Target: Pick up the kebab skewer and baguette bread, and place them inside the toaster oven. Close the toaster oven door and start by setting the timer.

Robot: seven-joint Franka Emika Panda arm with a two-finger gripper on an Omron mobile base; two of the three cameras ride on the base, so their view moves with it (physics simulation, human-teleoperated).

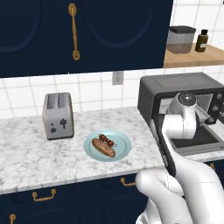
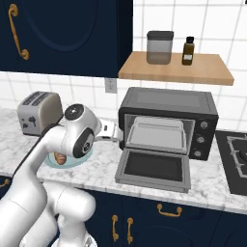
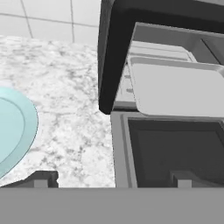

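The baguette bread (image 1: 103, 148) and the kebab skewer (image 1: 106, 140) lie side by side on a pale blue plate (image 1: 122, 151) on the marble counter. The dark grey toaster oven (image 2: 169, 102) stands to their right. Its door (image 2: 154, 168) is folded down flat, and a grey tray (image 2: 157, 132) sits inside. My gripper (image 2: 116, 134) hovers at the oven's left front corner, between plate and oven, above the counter. In the hand view its fingertips (image 3: 41, 179) stand wide apart, open, with nothing between them. There the plate rim (image 3: 19, 127) is at the left and the door (image 3: 175, 148) at the right.
A silver two-slot toaster (image 1: 57, 116) stands left of the plate. Above the oven a wooden shelf (image 2: 176, 70) carries a canister (image 2: 159, 47) and a dark bottle (image 2: 188, 50). A stove burner (image 2: 236, 154) lies right of the oven. Dark upper cabinets hang over the counter.
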